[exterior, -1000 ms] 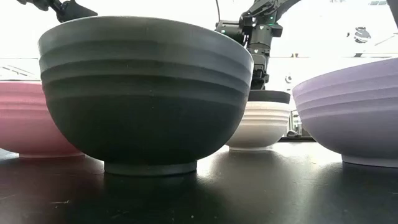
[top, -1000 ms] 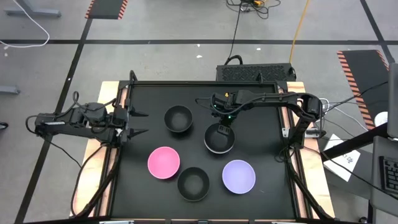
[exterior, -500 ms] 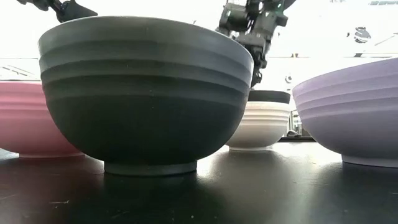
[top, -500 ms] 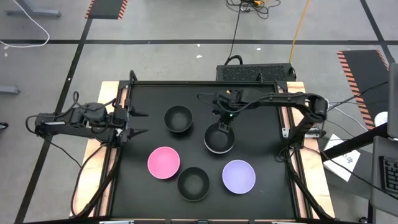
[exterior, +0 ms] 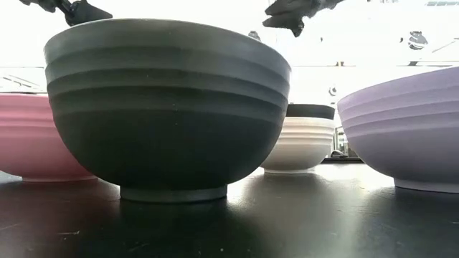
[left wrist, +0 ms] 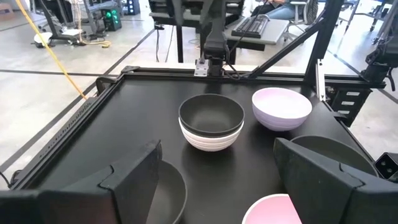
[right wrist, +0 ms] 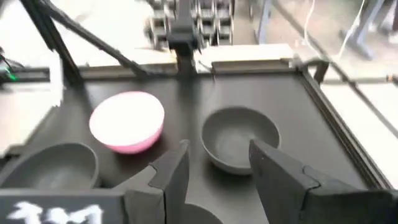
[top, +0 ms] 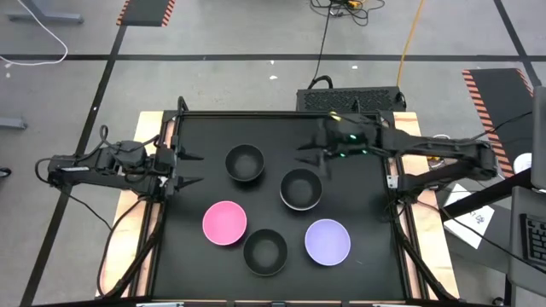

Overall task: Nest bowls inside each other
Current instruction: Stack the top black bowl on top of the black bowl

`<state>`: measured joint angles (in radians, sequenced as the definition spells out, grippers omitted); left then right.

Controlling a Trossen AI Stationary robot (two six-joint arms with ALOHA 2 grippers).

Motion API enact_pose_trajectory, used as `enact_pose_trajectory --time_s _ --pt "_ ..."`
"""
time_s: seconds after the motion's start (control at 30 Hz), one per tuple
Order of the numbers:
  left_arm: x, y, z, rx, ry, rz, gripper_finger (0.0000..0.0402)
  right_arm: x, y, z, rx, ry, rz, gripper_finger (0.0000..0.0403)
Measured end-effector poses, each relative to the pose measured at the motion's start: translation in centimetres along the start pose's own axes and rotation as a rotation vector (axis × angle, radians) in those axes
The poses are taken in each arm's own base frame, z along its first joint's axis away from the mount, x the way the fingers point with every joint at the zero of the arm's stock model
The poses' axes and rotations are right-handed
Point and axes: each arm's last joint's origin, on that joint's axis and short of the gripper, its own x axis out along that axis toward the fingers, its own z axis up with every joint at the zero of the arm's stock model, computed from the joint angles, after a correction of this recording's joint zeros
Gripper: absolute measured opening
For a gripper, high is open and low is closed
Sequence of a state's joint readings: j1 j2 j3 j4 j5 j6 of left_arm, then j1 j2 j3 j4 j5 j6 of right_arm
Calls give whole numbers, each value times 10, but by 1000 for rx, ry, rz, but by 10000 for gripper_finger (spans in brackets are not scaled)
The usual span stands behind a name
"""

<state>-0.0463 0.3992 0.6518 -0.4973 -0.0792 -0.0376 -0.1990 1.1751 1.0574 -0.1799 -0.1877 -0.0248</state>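
A black square table top (top: pixel 205 145) fills the middle of the overhead frame. At centre, a black plastic bowl nested inside a white ribbed bowl (top: pixel 300 188). Upper centre, a lone black bowl (top: pixel 245 163); lower centre, another black bowl (top: pixel 265 251); lower left, a pink bowl (top: pixel 224 223); lower right, a lavender bowl (top: pixel 328 241). The right gripper (top: pixel 309 159), upper right of the nested pair, has fingers apart, holding nothing. The left gripper (top: pixel 189 169), at the left edge, is spread wide, empty
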Motion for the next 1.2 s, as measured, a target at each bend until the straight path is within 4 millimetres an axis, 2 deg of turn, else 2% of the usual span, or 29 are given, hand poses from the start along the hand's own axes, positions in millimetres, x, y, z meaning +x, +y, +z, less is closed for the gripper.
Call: enact_pose_trajectory --time_s 0.2,0.43,0.57,0.77,0.97,1.2 --pt "0 0 4 2 -44 -6 312 -14 3 -46 86 43 -8 157" --pt "0 -1 6 6 -61 -24 312 -19 20 -65 53 55 59 157" --pt "0 -1 6 6 -60 -31 312 -30 31 -79 19 -48 107 157" --pt "0 -2 5 2 -51 -38 312 -54 24 -110 83 -117 -9 157" --pt "0 -4 5 6 -49 -69 312 -76 22 -119 91 -88 -103 157" --pt "-1 -8 5 11 -49 -107 312 -92 27 -126 96 -50 -79 157"
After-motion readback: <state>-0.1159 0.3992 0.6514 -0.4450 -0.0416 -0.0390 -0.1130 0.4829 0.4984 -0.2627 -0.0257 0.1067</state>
